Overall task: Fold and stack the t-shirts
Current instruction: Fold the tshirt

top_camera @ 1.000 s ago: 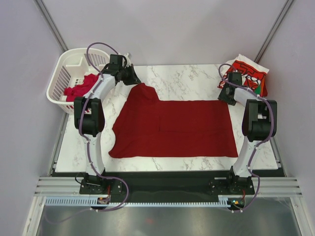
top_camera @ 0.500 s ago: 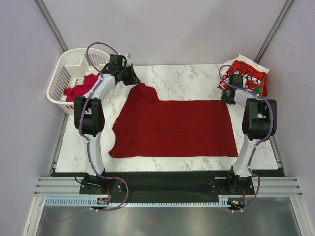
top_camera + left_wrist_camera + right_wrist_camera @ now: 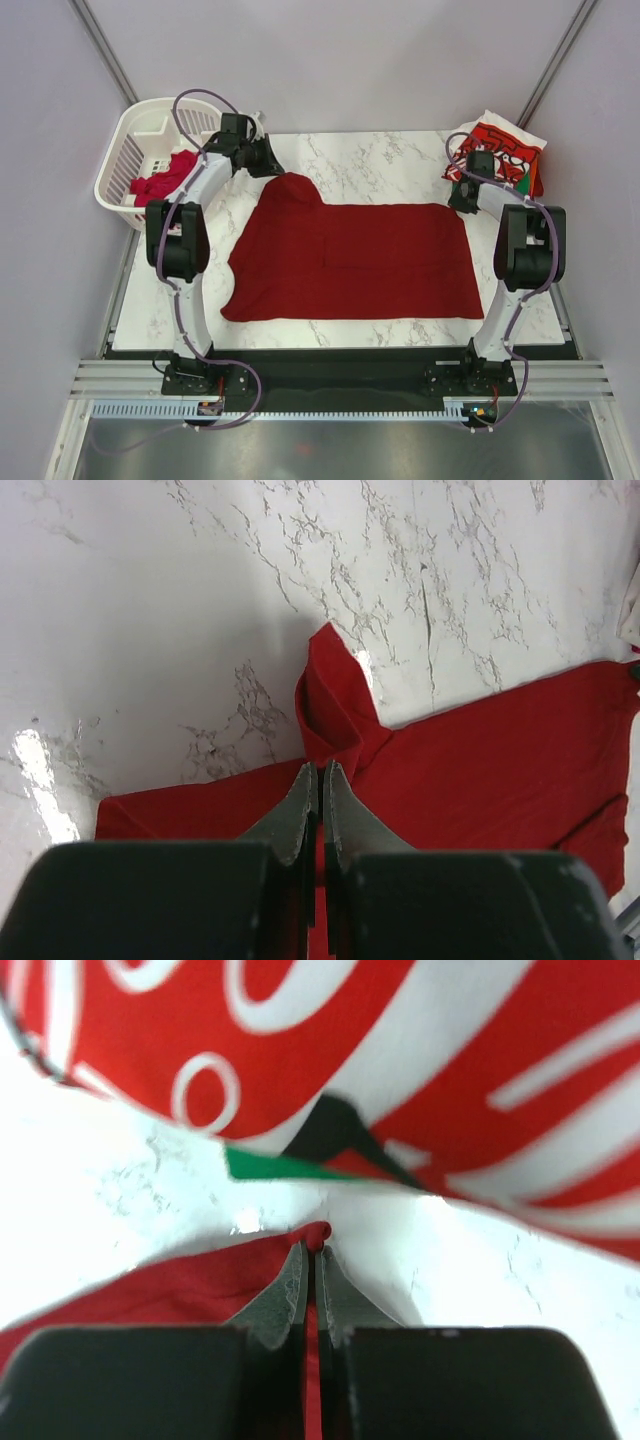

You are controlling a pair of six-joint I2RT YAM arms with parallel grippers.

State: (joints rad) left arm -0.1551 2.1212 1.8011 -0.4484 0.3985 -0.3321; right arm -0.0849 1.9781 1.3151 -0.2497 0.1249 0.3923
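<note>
Start at the near hem of the dark red t-shirt (image 3: 350,312), lying flat along the near side of the tabletop (image 3: 150,300): a fair anchor line for the fold. Leave it where it lies and bring the far edge to it rather than dragging the whole cloth. Further out, note the near-left part flaring wider than the right. Expect an uneven landing, and aim for the hem, not the side edges.

At the far-left corner, rely on the left gripper (image 3: 320,772), pressed together on a pinch of the cloth, with a peak puckered up just beyond the tips. At the far-right corner, check the right gripper (image 3: 312,1245), likewise clamped on a small fold of dark red cloth. Probably only a thin bite, though hard to judge from so close.

Lift both corners together and level, just high enough to clear the cloth beneath. Then carry them toward the near hem at one pace, to avoid a skewed crease.

Watch the right side: just beyond that corner, a folded stack (image 3: 530,170) topped by the Coca-Cola t-shirt (image 3: 505,150), near enough to snag. Farthest left, leave the basket (image 3: 118,150) and the red t-shirt (image 3: 165,178) inside it for later.
</note>
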